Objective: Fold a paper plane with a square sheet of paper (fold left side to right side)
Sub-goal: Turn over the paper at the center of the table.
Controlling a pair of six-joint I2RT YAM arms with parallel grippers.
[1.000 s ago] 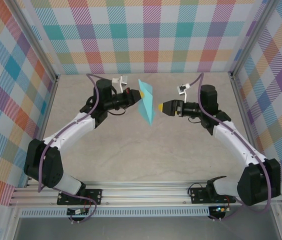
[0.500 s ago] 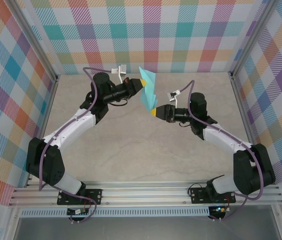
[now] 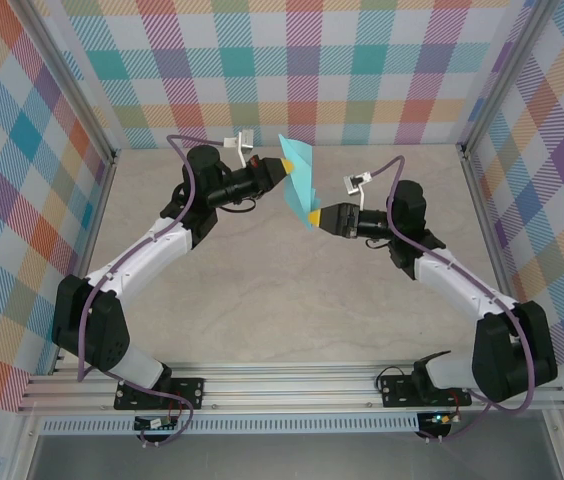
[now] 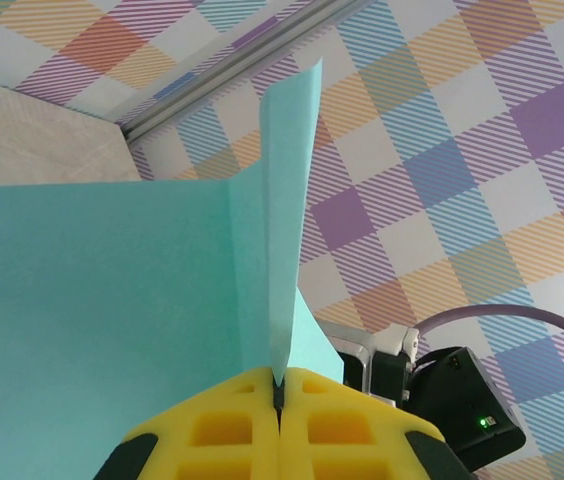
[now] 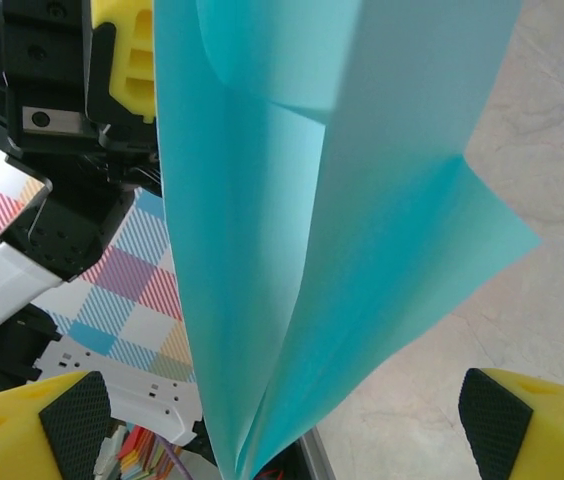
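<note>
The turquoise sheet of paper [image 3: 297,182] hangs in the air above the back of the table, folded into a narrow pointed shape with creases. My left gripper [image 3: 284,171] is shut on its upper part. In the left wrist view the yellow fingertips [image 4: 232,420] pinch a folded edge of the paper [image 4: 112,290]. My right gripper [image 3: 314,216] is at the sheet's lower end. In the right wrist view its fingers [image 5: 32,430] stand wide apart, open, and the folded layers of the paper [image 5: 312,200] hang between them without touching either pad.
Plaid walls [image 3: 302,70] and aluminium rails [image 3: 482,190] close in the beige table [image 3: 282,300] at the back and on both sides. The two wrists face each other closely, and the right wrist's black body [image 4: 452,400] shows just behind the paper.
The left gripper has carried the paper slightly toward the back wall. The right gripper has moved left up to the paper's lower end, so the sheet now hangs between its fingers.
</note>
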